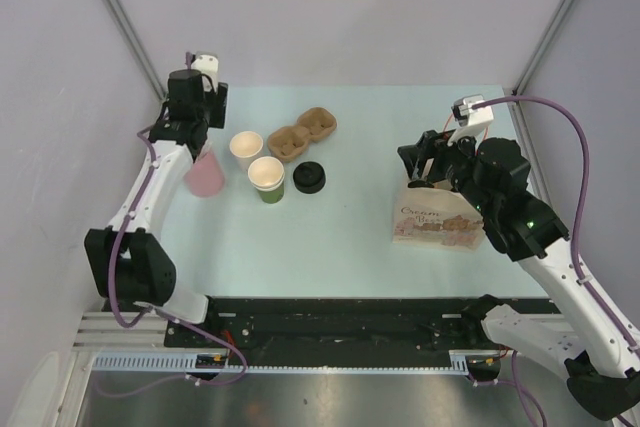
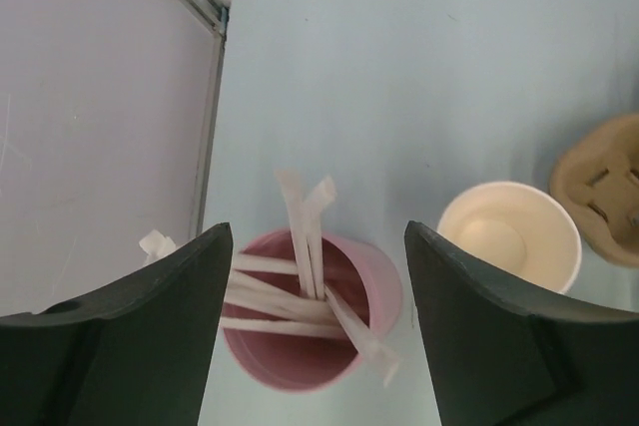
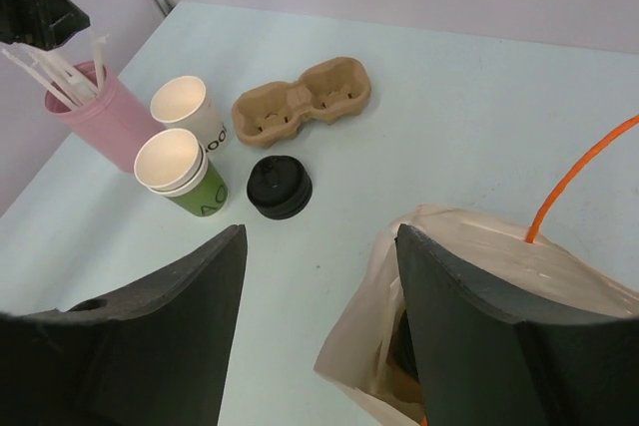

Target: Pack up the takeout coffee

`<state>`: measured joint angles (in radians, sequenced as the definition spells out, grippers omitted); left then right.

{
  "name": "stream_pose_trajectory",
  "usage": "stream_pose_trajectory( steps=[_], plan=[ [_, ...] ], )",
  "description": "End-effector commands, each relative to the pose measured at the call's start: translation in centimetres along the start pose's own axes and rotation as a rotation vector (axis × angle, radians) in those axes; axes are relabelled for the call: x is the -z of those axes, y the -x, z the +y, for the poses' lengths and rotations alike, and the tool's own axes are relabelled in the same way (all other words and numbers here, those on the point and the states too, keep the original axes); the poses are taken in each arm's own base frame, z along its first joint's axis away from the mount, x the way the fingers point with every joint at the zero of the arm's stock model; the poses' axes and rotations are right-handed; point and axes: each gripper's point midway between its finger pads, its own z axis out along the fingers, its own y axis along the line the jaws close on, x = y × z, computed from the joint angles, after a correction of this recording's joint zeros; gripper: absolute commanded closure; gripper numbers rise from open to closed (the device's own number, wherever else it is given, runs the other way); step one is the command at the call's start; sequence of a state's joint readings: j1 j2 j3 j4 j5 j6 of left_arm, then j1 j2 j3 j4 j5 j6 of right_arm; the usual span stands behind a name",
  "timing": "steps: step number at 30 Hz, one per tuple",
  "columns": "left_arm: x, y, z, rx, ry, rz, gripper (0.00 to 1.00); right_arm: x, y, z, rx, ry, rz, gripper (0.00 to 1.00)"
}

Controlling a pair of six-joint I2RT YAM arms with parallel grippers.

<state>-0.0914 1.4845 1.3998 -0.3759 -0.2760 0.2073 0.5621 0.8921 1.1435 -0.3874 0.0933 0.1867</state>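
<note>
here, the left gripper [image 2: 318, 236], fingers apart, hangs above a pink cup of white straws [image 2: 389, 286]. the right gripper [image 3: 319, 236], fingers apart, hovers just over a cream paper bag [image 3: 479, 266]

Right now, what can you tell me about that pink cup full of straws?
The pink cup is plain and matte-looking, upright on the pale table near its left edge. It holds a loose bundle of white straws, some poking above the rim. The left gripper hangs open right above it; whether it touches the straws I cannot tell.
</note>
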Motion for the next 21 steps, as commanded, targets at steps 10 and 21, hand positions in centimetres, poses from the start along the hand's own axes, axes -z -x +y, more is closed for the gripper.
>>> stream_pose_trajectory(
  steps=[10, 21],
  plan=[
    [-6.7, -0.7, 2.7, 0.105, 0.129, -0.037, 0.4, 1.0, 2.2, 0.2, 0.026, -0.005, -0.054, 0.34],
    [-8.4, -2.1, 3.7, 0.116, 0.118, -0.007, 0.5, 1.1, 1.5, 0.1, 0.039, -0.005, -0.026, 0.35]
  ],
)
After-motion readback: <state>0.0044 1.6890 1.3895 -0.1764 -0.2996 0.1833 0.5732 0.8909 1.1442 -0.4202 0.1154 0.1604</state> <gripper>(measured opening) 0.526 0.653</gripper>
